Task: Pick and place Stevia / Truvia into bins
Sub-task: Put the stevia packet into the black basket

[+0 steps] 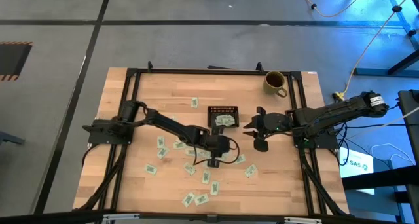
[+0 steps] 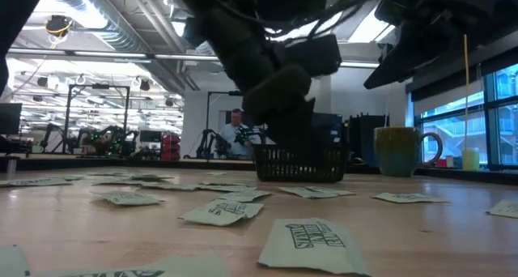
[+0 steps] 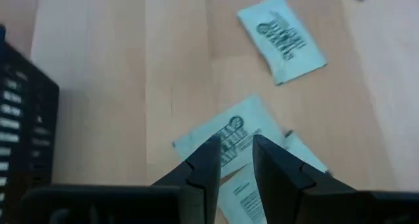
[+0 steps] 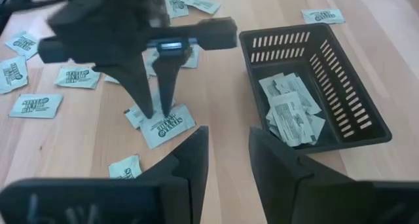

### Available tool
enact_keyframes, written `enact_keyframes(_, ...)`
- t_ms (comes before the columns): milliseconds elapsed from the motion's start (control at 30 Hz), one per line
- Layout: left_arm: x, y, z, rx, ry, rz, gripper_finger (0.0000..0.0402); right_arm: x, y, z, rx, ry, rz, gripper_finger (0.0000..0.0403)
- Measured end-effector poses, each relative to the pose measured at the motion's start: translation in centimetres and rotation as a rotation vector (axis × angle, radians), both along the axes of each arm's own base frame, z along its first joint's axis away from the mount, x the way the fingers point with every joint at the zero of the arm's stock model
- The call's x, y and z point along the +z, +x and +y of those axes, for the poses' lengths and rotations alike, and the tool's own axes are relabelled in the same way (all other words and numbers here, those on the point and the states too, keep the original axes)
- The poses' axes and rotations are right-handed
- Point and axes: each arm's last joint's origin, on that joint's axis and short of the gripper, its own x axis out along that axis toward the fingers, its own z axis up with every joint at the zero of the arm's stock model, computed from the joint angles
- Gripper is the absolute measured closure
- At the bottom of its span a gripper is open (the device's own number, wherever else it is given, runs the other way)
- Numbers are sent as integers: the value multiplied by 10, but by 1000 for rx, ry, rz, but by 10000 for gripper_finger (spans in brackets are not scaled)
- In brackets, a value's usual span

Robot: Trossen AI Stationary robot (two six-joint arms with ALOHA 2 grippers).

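Several pale green and white Stevia packets (image 1: 161, 143) lie flat on the wooden table, most of them left of and nearer than the black bin (image 1: 222, 109). A few packets (image 4: 291, 109) lie inside the bin (image 4: 340, 73). My left gripper (image 3: 234, 145) is open, slants down and stands just above one packet (image 3: 229, 133), which overlaps another (image 3: 245, 191). It also shows in the right wrist view as the left gripper (image 4: 157, 112). My right gripper (image 1: 251, 129) hovers open to the right of the bin, with nothing between its fingers. My left gripper comes at the packet (image 4: 169, 127) from above, slanting down, its open fingertips (image 4: 149, 114) at the packet's edge. I cannot tell whether they touch it. The packet lies flat on the table.
An olive-yellow mug (image 1: 275, 83) stands at the table's far right, behind the bin. More packets lie near the front edge (image 1: 196, 198) and to the right (image 1: 250, 171). Bare wood lies along the far edge. A person shows in the room beyond the table (image 2: 236, 135).
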Motion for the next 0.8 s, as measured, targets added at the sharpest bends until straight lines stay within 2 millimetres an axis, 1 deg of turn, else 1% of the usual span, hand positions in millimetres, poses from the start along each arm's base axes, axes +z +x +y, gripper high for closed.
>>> enact_keyframes(100,-5,1,3,28,-13,10,319,0,0,0,0,0,0,289)
enact_keyframes(300,-8,2,5,56,-30,15,320,0,0,0,0,0,0,289)
enact_keyframes(467,-22,6,6,62,-48,25,320,0,0,0,0,0,0,289)
enact_keyframes(567,-27,7,5,55,-54,35,320,0,0,0,0,0,0,289)
enact_keyframes(800,-30,6,5,45,-62,48,345,0,0,0,1,-1,1,289)
